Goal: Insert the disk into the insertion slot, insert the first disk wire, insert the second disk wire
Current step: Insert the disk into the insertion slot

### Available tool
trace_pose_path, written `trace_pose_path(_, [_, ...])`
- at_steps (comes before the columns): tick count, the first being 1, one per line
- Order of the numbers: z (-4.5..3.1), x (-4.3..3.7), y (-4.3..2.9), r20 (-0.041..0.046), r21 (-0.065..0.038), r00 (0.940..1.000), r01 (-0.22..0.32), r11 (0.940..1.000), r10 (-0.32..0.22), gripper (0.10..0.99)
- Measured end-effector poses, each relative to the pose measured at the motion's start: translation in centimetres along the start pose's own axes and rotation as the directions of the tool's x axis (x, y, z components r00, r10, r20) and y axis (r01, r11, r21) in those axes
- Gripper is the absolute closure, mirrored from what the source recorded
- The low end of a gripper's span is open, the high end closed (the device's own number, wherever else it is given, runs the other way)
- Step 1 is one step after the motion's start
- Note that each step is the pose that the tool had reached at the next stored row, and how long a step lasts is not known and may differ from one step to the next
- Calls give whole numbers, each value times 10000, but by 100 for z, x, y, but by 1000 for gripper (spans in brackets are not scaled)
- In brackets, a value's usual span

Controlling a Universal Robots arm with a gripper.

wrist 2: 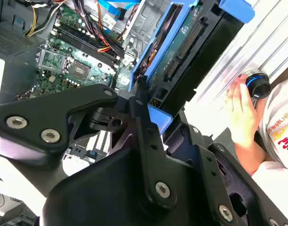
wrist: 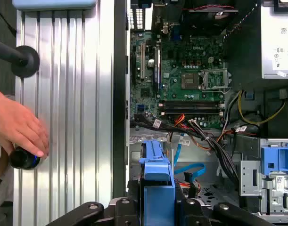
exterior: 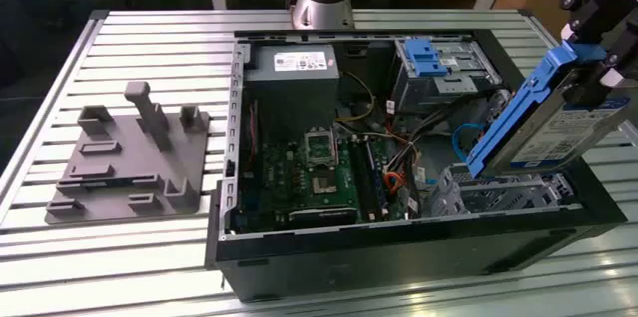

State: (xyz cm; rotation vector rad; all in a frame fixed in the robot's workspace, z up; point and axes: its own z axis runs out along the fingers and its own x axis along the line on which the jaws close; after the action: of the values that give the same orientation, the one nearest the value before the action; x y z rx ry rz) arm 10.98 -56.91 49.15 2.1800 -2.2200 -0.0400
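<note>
Closest to us in both wrist views is the black gripper (wrist 2: 151, 115) (wrist: 158, 190), its jaws clamped on the blue carrier that frames the disk (wrist 2: 181, 49). In the exterior view we see the gripper (exterior: 598, 55) holding the disk (exterior: 563, 126) steeply tilted, white label showing; its lower end sits at the mouth of the insertion slot (exterior: 509, 194), and most of its length rises above the case. We cannot tell whether it touches the perforated metal.

Just beside the slot a blue cable (exterior: 461, 141) loops up. Further along the same side of the case stands a grey metal bay (exterior: 438, 59) with a blue plastic tab. The green motherboard (exterior: 329, 167) fills the middle, with the power supply (exterior: 299, 59) at the far end.

The open computer case (exterior: 399, 246) lies on a slatted metal table (exterior: 130, 55), and a grey fixture (exterior: 130, 160) rests well apart, towards the exterior view's left. In the first wrist view we see a person's hand (wrist: 21, 125) on the table, fingers on a black knob (wrist: 23, 160) with a blue ring.
</note>
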Motion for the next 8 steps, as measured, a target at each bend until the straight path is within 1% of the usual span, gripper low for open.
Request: trace_pose_path(8, [0, 0, 0, 0, 0, 10000, 0, 10000, 0, 722])
